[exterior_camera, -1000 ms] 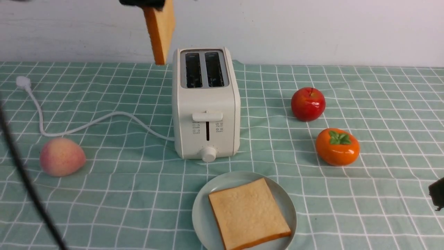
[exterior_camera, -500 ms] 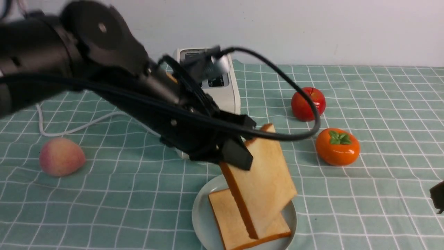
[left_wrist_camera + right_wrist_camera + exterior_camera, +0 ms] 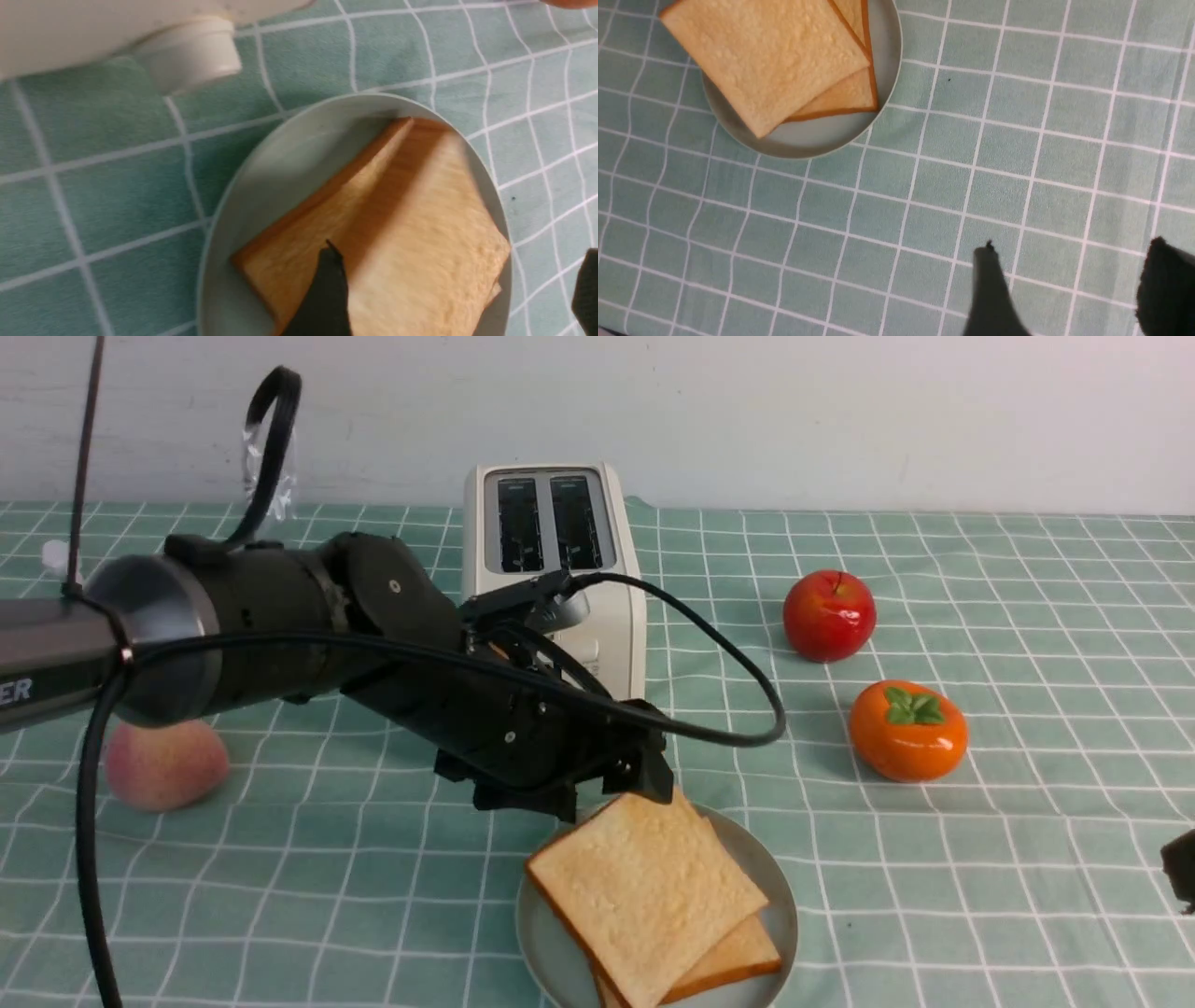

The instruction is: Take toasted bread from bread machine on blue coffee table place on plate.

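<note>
- White letters "ER" stand on the grey tube of the left arm (image 3: 47, 658), at the front view's edge, where the frame cuts the word short.
- On the bread machine (image 3: 553, 513) no mark is legible.
- Both wrist views carry no lettering.

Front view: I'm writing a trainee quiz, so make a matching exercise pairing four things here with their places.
Things: 1 cream-white two-slot toaster; 2 glossy red apple; 3 pink peach; 4 two golden square toast slices.
Places: A on the pale grey round plate; B at the far left; C beyond the orange persimmon; D behind the plate.
Pairs: 1-D, 2-C, 3-B, 4-A.
</note>
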Action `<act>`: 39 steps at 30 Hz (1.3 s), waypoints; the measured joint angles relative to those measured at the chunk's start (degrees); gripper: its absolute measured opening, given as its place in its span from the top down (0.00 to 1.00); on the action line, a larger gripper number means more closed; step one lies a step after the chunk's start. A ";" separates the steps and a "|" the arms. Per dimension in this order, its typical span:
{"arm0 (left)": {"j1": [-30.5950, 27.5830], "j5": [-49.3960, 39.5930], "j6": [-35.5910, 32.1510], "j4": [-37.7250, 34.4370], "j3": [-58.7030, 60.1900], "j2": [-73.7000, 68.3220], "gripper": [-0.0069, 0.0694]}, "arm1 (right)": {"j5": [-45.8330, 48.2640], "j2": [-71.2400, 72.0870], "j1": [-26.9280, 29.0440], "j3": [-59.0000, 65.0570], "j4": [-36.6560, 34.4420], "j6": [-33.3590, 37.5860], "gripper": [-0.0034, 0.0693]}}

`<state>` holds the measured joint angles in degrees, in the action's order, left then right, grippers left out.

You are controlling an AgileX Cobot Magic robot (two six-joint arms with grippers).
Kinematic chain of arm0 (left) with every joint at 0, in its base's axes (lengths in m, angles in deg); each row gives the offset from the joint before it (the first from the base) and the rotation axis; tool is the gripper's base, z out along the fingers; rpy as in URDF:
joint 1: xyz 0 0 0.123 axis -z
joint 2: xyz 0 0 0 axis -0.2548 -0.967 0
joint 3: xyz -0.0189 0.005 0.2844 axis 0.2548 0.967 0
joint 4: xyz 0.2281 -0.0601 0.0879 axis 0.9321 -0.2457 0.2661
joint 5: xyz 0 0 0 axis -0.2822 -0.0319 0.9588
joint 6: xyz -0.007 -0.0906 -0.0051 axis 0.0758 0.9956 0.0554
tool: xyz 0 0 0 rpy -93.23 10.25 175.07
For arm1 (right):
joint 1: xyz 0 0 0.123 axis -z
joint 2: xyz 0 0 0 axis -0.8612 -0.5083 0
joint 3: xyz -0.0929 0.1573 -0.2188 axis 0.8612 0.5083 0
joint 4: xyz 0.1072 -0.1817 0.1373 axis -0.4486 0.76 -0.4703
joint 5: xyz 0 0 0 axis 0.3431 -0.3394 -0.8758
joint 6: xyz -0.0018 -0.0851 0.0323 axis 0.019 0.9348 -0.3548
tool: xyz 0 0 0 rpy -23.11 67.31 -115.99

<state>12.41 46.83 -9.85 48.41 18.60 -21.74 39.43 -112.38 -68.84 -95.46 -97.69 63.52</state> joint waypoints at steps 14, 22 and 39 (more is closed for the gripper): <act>0.00 -25.38 24.30 29.95 0.85 22.33 0.31 | -23.37 20.07 0.00 13.85 -13.83 16.76 0.98; 0.00 -29.66 27.19 23.63 12.21 39.55 0.69 | -30.98 38.32 0.00 35.52 -15.88 20.16 0.98; 0.00 -28.48 26.86 11.32 30.75 71.87 0.93 | -31.15 44.06 0.00 44.78 -16.11 20.97 0.96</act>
<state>12.41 18.35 17.01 59.72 49.35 50.12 8.28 -68.32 -68.84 -50.68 -113.80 84.49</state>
